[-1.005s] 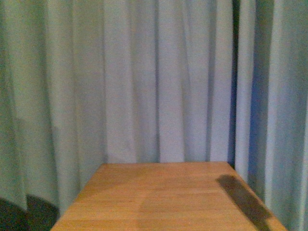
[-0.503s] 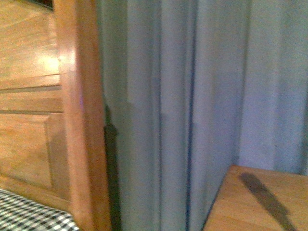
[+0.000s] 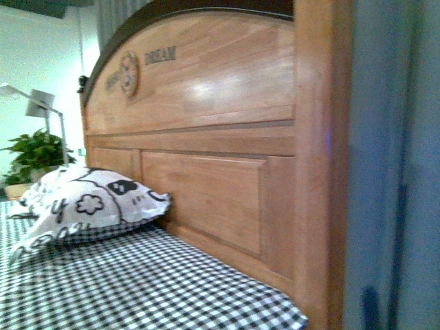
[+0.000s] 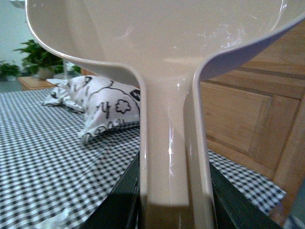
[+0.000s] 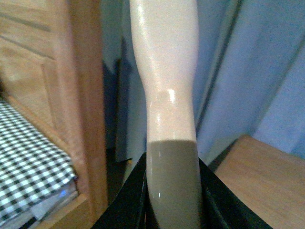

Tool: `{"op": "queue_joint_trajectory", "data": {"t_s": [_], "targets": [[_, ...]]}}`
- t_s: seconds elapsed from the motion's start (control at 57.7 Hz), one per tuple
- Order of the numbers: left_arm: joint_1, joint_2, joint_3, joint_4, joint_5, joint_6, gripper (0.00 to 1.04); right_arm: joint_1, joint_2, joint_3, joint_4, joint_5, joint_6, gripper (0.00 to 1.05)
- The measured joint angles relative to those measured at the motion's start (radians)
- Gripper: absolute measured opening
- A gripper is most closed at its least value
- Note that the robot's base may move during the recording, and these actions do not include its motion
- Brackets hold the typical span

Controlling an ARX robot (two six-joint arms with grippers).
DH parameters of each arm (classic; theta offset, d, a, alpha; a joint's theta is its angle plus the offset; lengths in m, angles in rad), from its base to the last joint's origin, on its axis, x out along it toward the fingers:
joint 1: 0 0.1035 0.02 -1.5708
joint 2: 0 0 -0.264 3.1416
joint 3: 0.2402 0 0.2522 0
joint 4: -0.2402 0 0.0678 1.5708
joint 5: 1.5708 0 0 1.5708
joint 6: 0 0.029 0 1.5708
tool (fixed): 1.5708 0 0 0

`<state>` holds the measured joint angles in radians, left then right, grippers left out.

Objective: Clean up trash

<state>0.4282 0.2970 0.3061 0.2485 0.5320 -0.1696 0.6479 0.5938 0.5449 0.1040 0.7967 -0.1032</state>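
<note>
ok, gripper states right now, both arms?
Left gripper: shut on the handle of the cream dustpan.
Right gripper: shut on a cream handle; the tool's head is out of view.

The front view swung off the curtain (image 3: 402,172), which shrank to 3 o'clock. The wooden tabletop (image 5: 259,183), at 6 o'clock and then 5 o'clock, left that view. The headboard (image 3: 206,137) slid from 9 o'clock to centre. A pillow (image 3: 89,203), plant (image 3: 34,155) and lamp (image 3: 42,103) appeared near 9 o'clock, and the checked sheet (image 3: 137,289) spread across 6 o'clock.
</note>
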Motion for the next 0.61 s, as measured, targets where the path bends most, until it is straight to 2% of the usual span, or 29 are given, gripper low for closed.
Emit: {"op": "queue_joint_trajectory", "data": {"t_s": [0.607], "targets": [[0.001, 0.001, 0.0, 0.0, -0.003, 0.0, 0.27, 0.002, 0.003, 0.0, 0.0, -0.008, -0.002, 0.21]]}}
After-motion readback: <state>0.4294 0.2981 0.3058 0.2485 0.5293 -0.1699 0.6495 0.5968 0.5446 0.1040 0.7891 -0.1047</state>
